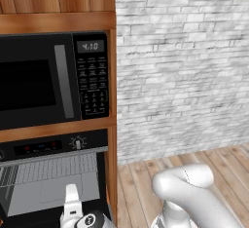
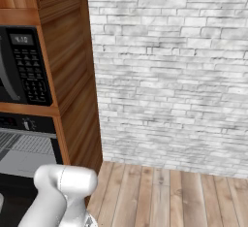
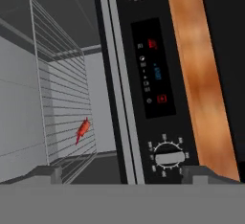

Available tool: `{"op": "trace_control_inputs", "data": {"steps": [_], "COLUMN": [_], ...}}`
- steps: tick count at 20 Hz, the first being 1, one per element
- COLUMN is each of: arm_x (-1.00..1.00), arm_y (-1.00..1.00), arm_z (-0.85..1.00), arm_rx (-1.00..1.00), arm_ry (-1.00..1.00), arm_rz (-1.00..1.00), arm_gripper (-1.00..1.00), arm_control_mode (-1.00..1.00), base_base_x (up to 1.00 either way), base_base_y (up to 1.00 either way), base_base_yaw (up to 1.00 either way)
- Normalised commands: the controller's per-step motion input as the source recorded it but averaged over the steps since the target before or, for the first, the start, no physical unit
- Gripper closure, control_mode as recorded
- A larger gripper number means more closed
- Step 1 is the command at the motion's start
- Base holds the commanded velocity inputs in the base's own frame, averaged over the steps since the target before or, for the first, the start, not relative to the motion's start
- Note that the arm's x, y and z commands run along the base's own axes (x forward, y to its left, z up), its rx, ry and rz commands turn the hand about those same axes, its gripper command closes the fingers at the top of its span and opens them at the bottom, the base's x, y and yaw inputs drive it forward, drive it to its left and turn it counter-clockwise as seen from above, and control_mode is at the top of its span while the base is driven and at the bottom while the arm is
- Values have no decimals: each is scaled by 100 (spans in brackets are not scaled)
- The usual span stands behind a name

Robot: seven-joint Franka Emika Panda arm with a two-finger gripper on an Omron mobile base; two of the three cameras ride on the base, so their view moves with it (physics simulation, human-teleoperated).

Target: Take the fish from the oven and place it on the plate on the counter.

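The oven (image 1: 53,146) stands open below the microwave, and its grey cavity and wire rack (image 1: 48,171) show. In the rolled hand view, the small red-orange fish (image 3: 83,130) lies on the wire rack (image 3: 62,89) deep inside the cavity. The oven's black control panel (image 3: 153,70) and knob (image 3: 167,158) sit beside the opening. My gripper (image 3: 123,174) is open, its dark fingertips (image 3: 45,173) wide apart with nothing between them, still well short of the fish. The gripper (image 1: 73,206) hangs low in front of the oven's opening. The plate and the counter are out of view.
A black keypad microwave (image 1: 44,81) sits in the wooden cabinet above the oven. The cabinet's wooden side panel (image 2: 72,100) borders the oven on the right. Beyond it are a white brick wall (image 1: 180,66) and wooden floor (image 2: 169,197).
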Motion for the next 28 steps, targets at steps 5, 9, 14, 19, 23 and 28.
{"op": "trace_control_inputs", "data": {"steps": [5, 9, 14, 19, 23, 28], "arm_x": [48, 56, 52, 50, 17, 1], "arm_y": [0, -10, -3, 0, 0, 0], "arm_z": [4, 0, -5, -7, -21, -42], "arm_rx": [0, 0, 0, -3, -6, -9], "arm_ry": [2, 6, 0, 0, 0, 0], "arm_rz": [-6, 0, 0, 0, 0, 0], "arm_gripper": [-100, -100, -100, -100, -100, -100], "arm_control_mode": [-100, -100, -100, -100, -100, -100], "base_base_x": [0, 0, 0, 0, 0, 0], "base_base_y": [0, 0, 0, 0, 0, 0], "base_base_yaw": [0, 0, 0, 0, 0, 0]}}
